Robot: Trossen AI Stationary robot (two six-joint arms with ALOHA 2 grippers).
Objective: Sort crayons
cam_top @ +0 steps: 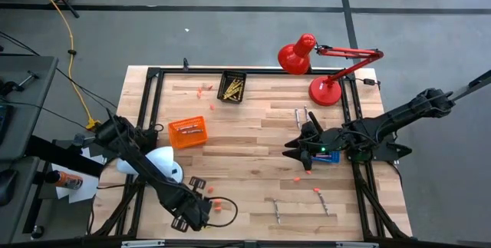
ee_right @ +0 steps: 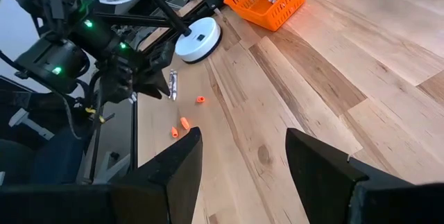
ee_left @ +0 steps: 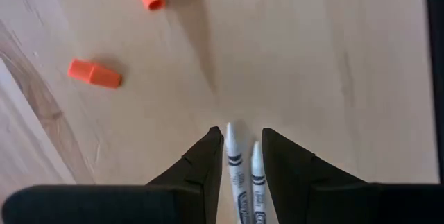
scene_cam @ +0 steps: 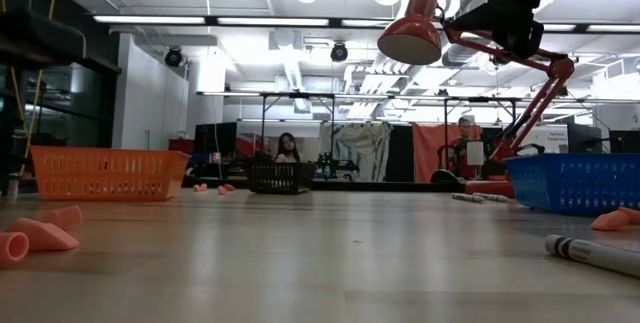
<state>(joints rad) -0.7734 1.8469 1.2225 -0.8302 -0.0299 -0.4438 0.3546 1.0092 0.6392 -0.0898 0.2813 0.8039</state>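
Observation:
My left gripper (cam_top: 201,211) is near the table's front left corner, part open over two pale grey-white crayons (ee_left: 239,172) on the table. It also shows in the right wrist view (ee_right: 156,82), with the crayons (ee_right: 172,85) on the table at its fingertips. My right gripper (ee_right: 243,154) is open and empty, above the table's right side next to the blue basket (cam_top: 328,157). More pale crayons lie flat on the table at the far right (cam_top: 301,115) and near the front edge (cam_top: 276,209). Yellow crayons lie in the black basket (cam_top: 232,87). The two crayons lie side by side below my left gripper's two fingers (ee_left: 201,165), not yet gripped. The crayons lie flat on the table, across the down-pointing fingers. How far back they reach is hidden by the fingers.
An orange basket (cam_top: 188,133) stands left of centre, and a white round object (cam_top: 161,160) lies near it. A red desk lamp (cam_top: 311,67) stands at the far right corner. Small orange bits lie near the left gripper (ee_left: 94,73) and at the front right (cam_top: 316,192).

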